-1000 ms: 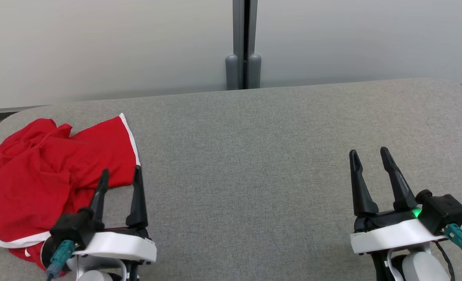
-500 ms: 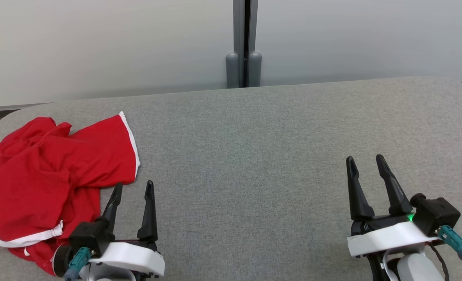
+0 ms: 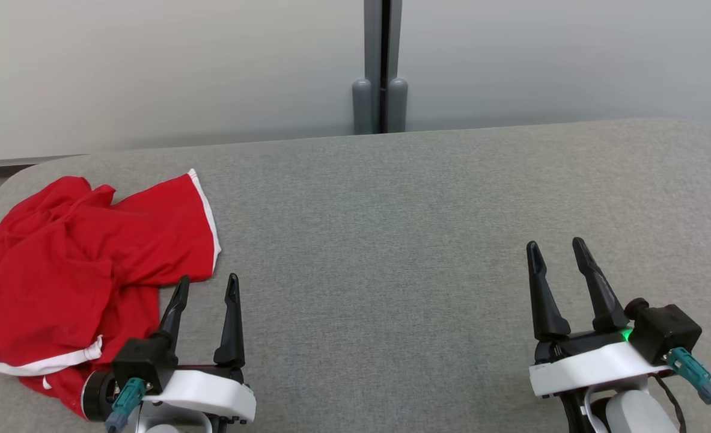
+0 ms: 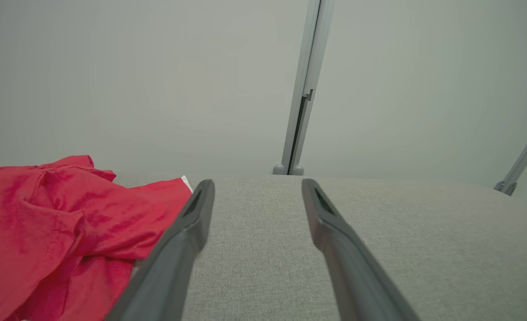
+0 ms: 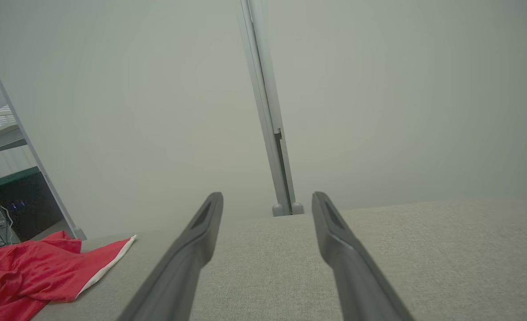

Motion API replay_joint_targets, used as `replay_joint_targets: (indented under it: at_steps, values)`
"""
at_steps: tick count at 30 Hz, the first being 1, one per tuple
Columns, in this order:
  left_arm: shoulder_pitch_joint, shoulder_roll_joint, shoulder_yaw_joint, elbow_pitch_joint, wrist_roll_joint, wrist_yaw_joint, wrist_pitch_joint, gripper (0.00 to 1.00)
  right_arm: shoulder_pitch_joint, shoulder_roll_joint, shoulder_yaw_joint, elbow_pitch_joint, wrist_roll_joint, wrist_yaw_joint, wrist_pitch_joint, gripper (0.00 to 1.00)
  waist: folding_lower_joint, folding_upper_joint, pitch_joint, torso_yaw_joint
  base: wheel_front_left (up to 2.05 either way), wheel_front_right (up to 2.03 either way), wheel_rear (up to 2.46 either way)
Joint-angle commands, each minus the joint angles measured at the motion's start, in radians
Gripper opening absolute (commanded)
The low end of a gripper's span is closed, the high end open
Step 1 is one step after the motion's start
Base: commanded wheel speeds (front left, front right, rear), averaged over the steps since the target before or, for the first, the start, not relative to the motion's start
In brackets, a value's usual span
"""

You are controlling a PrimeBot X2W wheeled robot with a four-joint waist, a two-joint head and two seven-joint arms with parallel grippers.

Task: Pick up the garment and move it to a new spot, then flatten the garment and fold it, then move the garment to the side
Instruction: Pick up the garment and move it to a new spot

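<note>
Crumpled red white-trimmed garment (image 3: 79, 252) unlifted. Left gripper (image 3: 208, 278), right gripper (image 3: 555, 243): spread, empty. Advise left pinch bunched cloth, lift clear.

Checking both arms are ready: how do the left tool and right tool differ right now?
The left tool sits by the edge of the red garment; the right tool is over bare grey surface, far from it. The left tool's teal plug is on its left, the right tool's plug on its right. Both are open and empty.
</note>
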Motion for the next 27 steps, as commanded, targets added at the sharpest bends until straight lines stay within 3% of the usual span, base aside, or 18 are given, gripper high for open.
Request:
replay_joint_targets:
  at_steps: [1, 8, 27]
  values:
    - [-0.014, 0.004, 0.002, 0.0, -0.002, 0.007, -0.002, 1.0, 0.004, -0.002, 0.004, 0.005, 0.004, 0.003, -0.006, 1.0, 0.0, 0.0, 0.002, 0.014, 0.0, 0.0, 0.0]
    - [-0.012, 0.004, 0.015, -0.003, -0.034, 0.033, -0.002, 1.0, 0.005, -0.002, 0.041, 0.017, 0.006, 0.003, -0.005, 1.0, 0.0, 0.0, 0.003, 0.102, 0.0, 0.0, 0.0]
    - [0.023, 0.004, 0.05, -0.016, -0.029, 0.051, -0.001, 1.0, 0.013, -0.002, 0.103, 0.046, 0.033, 0.003, -0.004, 1.0, 0.0, 0.0, -0.021, 0.356, 0.0, 0.0, 0.0]
